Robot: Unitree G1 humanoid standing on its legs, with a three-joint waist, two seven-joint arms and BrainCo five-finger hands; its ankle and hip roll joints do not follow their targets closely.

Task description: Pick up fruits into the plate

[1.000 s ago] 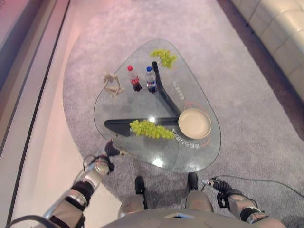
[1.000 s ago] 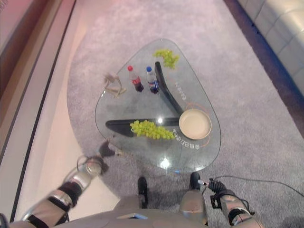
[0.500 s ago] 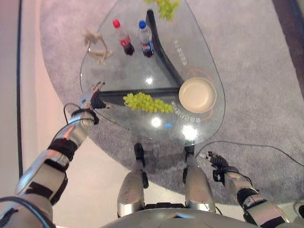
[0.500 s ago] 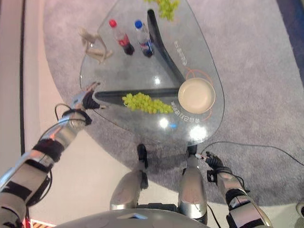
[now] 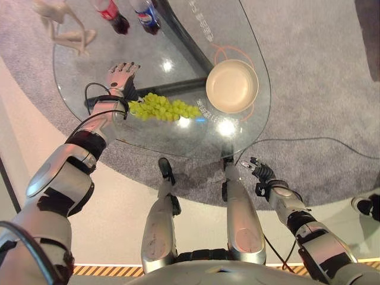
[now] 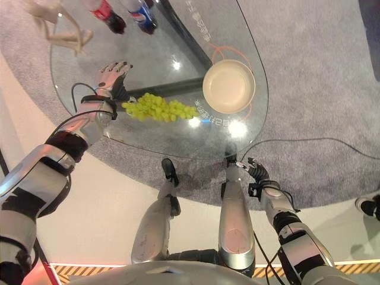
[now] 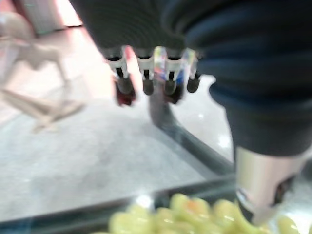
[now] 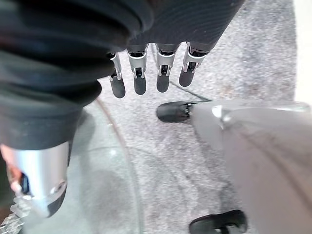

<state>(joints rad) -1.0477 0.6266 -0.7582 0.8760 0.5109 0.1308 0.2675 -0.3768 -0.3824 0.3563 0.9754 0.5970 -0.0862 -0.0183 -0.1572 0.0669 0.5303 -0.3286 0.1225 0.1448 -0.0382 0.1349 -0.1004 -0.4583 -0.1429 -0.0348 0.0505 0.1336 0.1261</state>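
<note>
One bunch of green grapes (image 5: 161,107) lies on the glass tabletop (image 5: 178,133), at nine o'clock of the empty cream plate (image 5: 231,85). Within the last second the left hand (image 5: 120,76) has moved from beside the tabletop to just beside the bunch, fingers straight, nothing held; grasping seems next. Right hand (image 5: 259,170) hangs idle, relaxed.

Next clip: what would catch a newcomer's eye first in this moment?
The bunch of green grapes on the glass table, near its front edge, stands out most, with the left hand open just beside its left end, fingers straight over the glass. To the right sits the empty cream plate. The right hand hangs low, off the table over the grey carpet, fingers relaxed.
</note>
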